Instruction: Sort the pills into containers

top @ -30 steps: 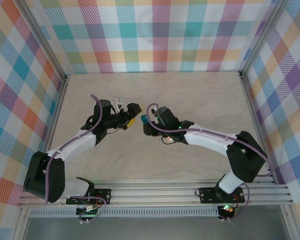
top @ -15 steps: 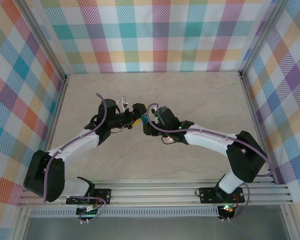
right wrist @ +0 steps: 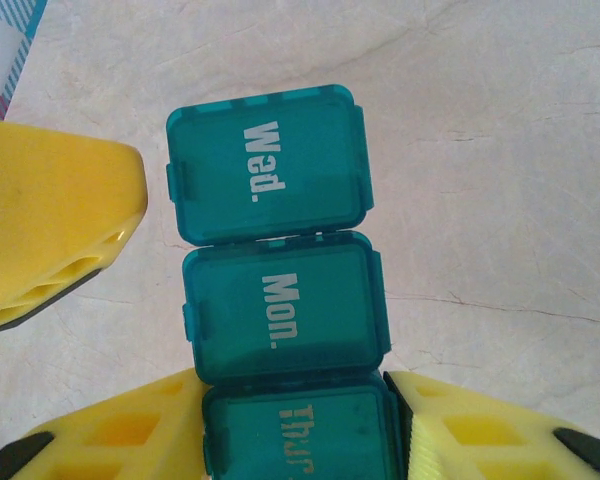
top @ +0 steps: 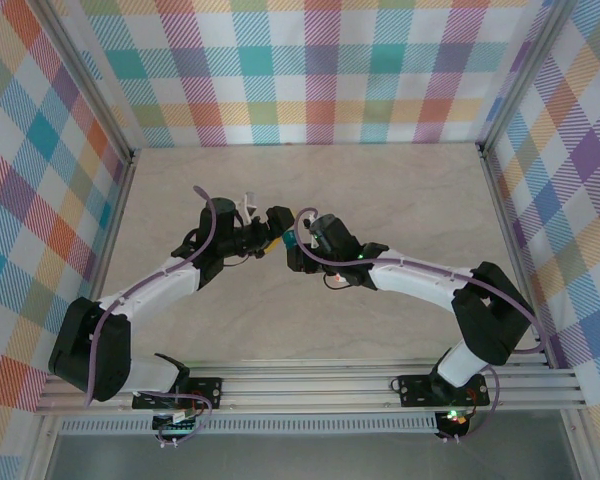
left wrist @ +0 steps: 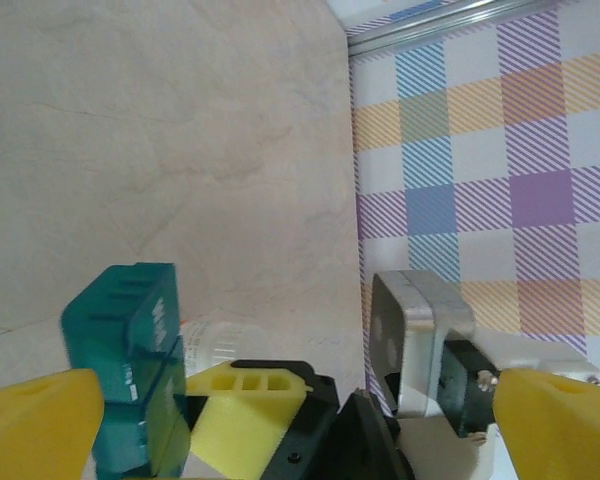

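The containers point(right wrist: 275, 300) are a teal strip of three joined lidded compartments marked Wed., Mon. and Thur., all lids closed. My right gripper point(right wrist: 300, 440) is shut on the Thur. end and holds the strip point(top: 289, 240) above the table. My left gripper point(top: 272, 229) is open wide right next to it. One of its yellow fingers point(right wrist: 55, 230) stands just left of the Wed. compartment without touching it. In the left wrist view the strip point(left wrist: 130, 350) stands edge-on near the left finger point(left wrist: 40, 420) of my left gripper point(left wrist: 305, 430). The pills are out of view.
A translucent white bottle point(left wrist: 215, 345) lies on the table just behind the strip. The right arm's wrist camera housing point(left wrist: 420, 340) sits close in front of my left gripper. Checkered walls point(top: 310, 70) enclose the beige table point(top: 400, 190).
My left gripper has moved right, closing the gap to the strip and the right gripper, and is still moving slowly. The right gripper has kept its hold and place.
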